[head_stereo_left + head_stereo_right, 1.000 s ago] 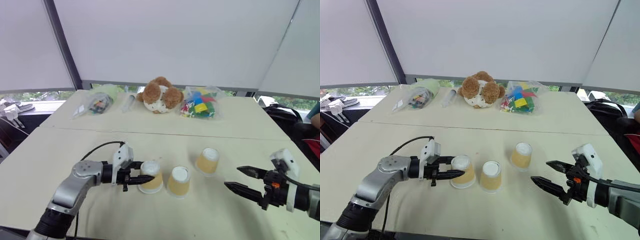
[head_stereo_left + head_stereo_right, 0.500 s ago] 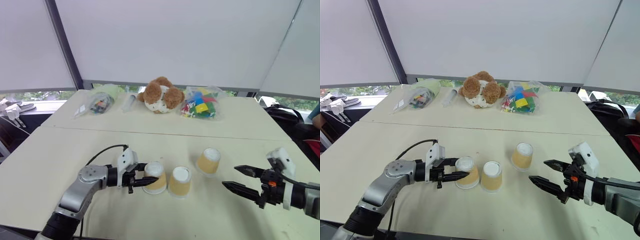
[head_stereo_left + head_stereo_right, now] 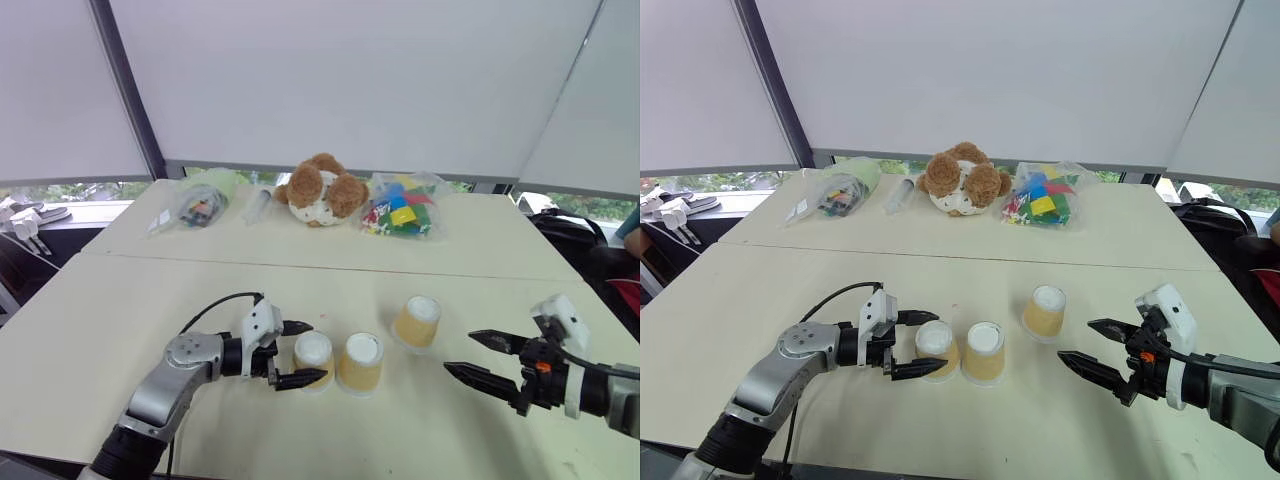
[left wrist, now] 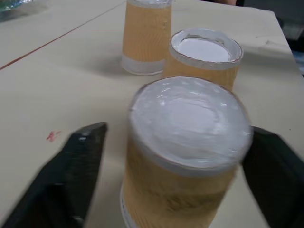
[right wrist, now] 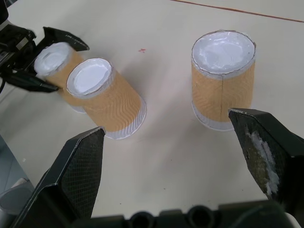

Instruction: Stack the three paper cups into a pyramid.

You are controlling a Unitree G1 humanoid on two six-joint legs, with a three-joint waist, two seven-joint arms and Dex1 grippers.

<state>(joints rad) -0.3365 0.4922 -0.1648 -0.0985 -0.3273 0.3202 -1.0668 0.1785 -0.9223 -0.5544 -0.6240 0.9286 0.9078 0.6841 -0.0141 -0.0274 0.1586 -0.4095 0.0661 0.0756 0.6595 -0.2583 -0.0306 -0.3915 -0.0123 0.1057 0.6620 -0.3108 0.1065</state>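
Left eye view gives you the whole layout: the left gripper (image 3: 292, 354) stands with its two black fingers spread wide on either side of the nearest tan-yellow paper cup with a white base (image 3: 313, 359), which rests upside down on the cream table (image 3: 120, 300). You can confirm in the left wrist view that both fingers (image 4: 66, 178) stand clear of the cup wall. Just beyond that cup, touching or nearly touching it, stands the second inverted paper cup (image 3: 359, 363). The third inverted paper cup (image 3: 416, 322) sits apart, further from the left gripper and just ahead of the right gripper (image 3: 482, 356). The right gripper hovers above the table with its fingers wide apart, holding nothing. No cup is stacked on another. Far beyond both grippers lie a brown teddy bear (image 3: 320, 189) and a clear bag of coloured blocks (image 3: 400, 215)
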